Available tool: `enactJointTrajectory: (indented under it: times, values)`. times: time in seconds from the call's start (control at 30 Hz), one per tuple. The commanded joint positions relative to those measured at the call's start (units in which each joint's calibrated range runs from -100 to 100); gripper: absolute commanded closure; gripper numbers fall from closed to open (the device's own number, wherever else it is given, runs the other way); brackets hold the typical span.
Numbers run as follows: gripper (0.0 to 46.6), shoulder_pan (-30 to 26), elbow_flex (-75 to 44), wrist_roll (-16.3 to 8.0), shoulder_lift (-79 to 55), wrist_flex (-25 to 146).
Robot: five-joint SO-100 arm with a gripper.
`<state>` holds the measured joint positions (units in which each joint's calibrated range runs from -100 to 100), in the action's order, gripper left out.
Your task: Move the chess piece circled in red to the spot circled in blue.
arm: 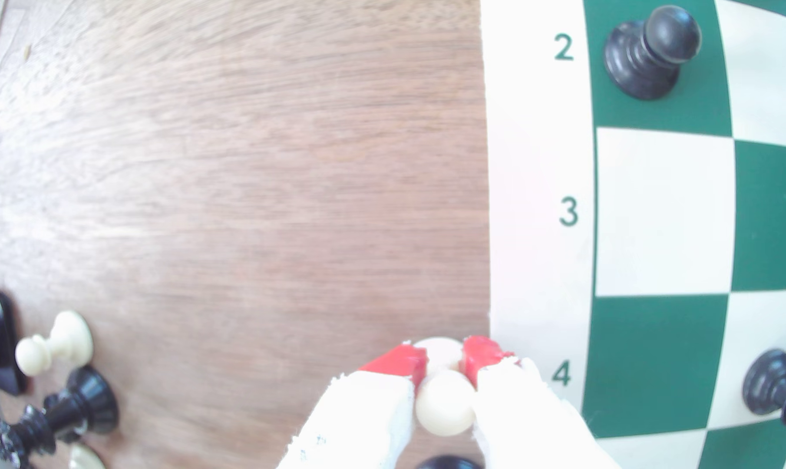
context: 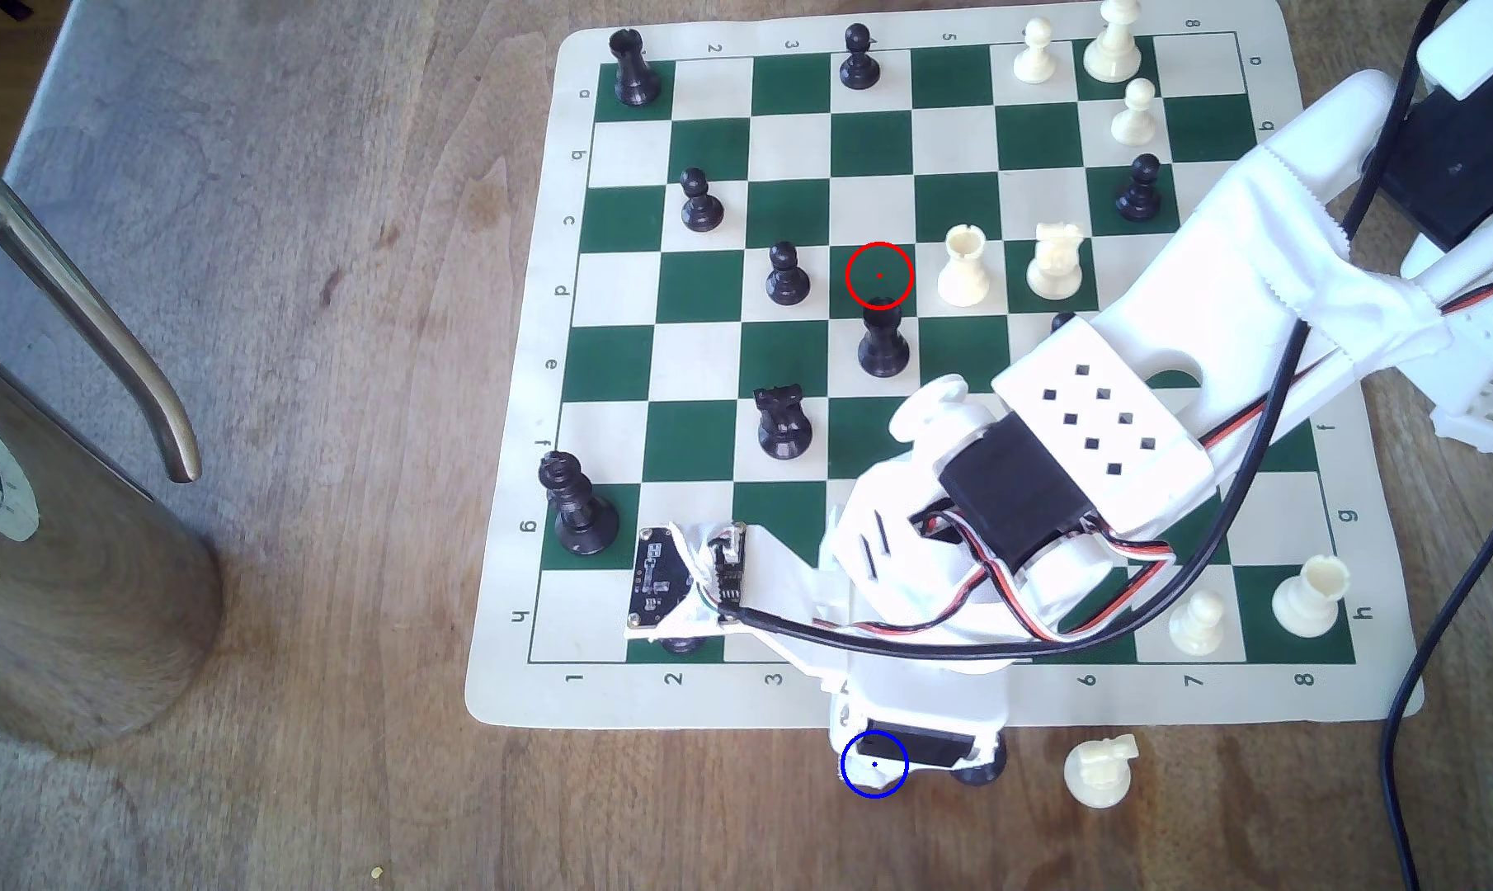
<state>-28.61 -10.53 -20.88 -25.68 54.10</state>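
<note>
1. From the exterior view's left, the blue ring (context: 874, 763) sits on bare wood just off the mat's near edge, and my arm's wrist covers most of it. The red ring (context: 878, 275) up on the board encloses an empty green square.
2. In the wrist view, my gripper (arm: 445, 367) is pinching the cream pawn (arm: 445, 401) between its red pads (arm: 409, 363), just under the ball head. The pawn sits over wood right beside the mat (arm: 535, 270) border near the "4".
3. I judge this the placing step. I would lower straight down until the base meets the wood, then spread the jaws only slightly and lift vertically, so neither pad drags the head sideways.
4. The pawn's long axis runs base to head, roughly upright, head toward the wrist camera; I cannot tell whether the base touches the table (context: 297, 428) yet.
5. Farther right in the exterior view, a black piece (context: 979, 767) and a standing cream piece (context: 1099, 771) lie near; keep clear.
</note>
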Motion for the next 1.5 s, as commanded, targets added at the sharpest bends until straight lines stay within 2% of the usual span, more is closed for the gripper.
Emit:
enactJointTrajectory:
  times: [0.0,0.43,1.13,1.47]
  values:
    - [43.9,-0.3,-4.6,0.1,0.8,-0.3]
    - [31.6,-0.6,-4.8,1.3,1.3,4.0]
    - [29.0,0.2,-5.1,2.8,15.5,11.3]
    - [28.4,0.6,3.6,3.9,28.1,15.3]
